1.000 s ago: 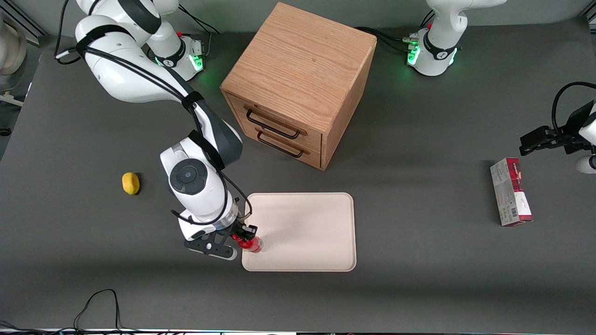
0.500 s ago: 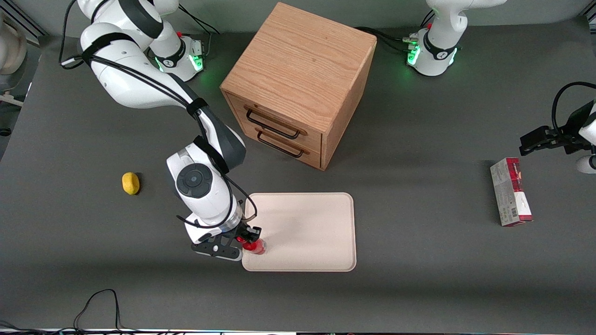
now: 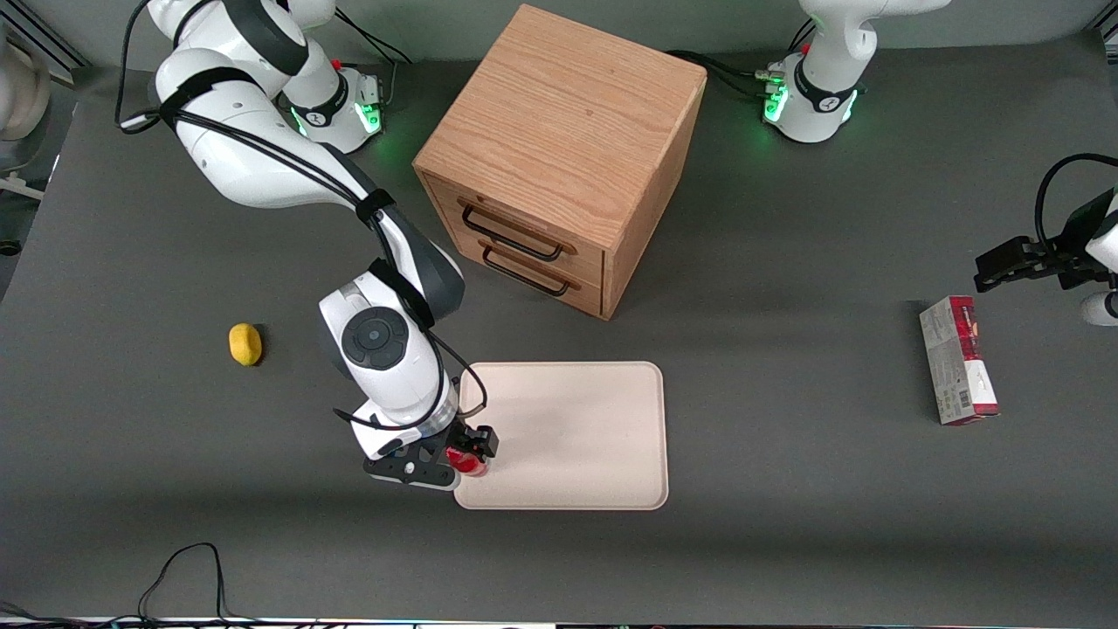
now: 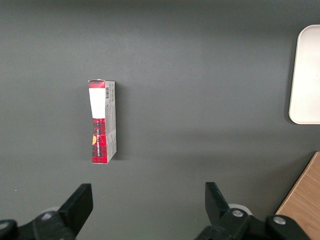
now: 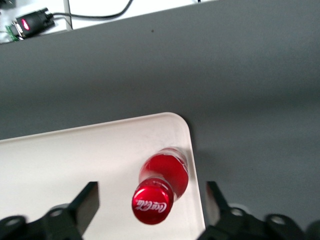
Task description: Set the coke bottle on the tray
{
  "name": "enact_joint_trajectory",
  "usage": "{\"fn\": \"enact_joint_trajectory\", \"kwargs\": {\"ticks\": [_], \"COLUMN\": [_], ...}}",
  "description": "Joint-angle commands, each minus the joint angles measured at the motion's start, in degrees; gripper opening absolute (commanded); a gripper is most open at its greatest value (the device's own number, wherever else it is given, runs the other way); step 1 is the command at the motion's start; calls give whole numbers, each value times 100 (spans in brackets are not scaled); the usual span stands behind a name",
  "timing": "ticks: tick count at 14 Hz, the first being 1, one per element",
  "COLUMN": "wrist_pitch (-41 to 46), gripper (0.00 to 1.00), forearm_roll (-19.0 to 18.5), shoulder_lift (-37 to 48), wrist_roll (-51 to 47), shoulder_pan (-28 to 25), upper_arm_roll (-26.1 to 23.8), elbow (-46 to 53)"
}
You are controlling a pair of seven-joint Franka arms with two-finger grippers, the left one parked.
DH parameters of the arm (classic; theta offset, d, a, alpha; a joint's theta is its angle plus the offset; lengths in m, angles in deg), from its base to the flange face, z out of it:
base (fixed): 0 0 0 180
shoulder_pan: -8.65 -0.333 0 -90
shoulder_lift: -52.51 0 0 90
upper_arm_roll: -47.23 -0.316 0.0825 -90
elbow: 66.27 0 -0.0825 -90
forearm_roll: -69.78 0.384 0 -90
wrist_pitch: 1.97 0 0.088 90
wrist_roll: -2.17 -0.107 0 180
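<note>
A small yellow lump (image 3: 245, 344) (maybe a lemon) sits on the dark grey table (image 3: 786, 542), toward the working arm's end. Next comes the gripper (image 3: 465, 452), low over the corner of the tray (image 3: 576, 437) that is nearest the front camera and nearest the working arm. The wrist view shows its two black fingers (image 5: 86, 202) spread wide, one on each side of the coke bottle (image 5: 161, 186), with a gap on both sides, so it holds nothing. The little red bottle (image 3: 469, 461) stands upright on the cream tray (image 5: 65, 165), just inside the rim at that corner. The wooden drawer cabinet (image 3: 559, 157) with two black handles stands farther from the front camera than the tray. A red-and-grey carton (image 3: 958, 360) lies flat toward the parked arm's end, well apart from the tray.
</note>
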Motion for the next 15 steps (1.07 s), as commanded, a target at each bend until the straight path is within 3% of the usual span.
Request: {"fn": "enact_joint_trajectory", "kwargs": {"ticks": [1,4,6,8,11,15], "wrist_pitch": [500,1519,2073,2626,2955,2955], "gripper": [100,100,100,100,100,100], "forearm_roll": [-76,484,1413,2040,2314,2472], "shoulder_lift": [432,1230,1916,2575,3769,5230], "wrist_roll": [72,666,1466,2466,3550,3781], "shoulder_pan": [-11,-2,7,16,7,42], "upper_arm_roll": [-13,284,880,1505,2261,2658], "elbow": [-64,-265,-546,-836,-1931,-3419]}}
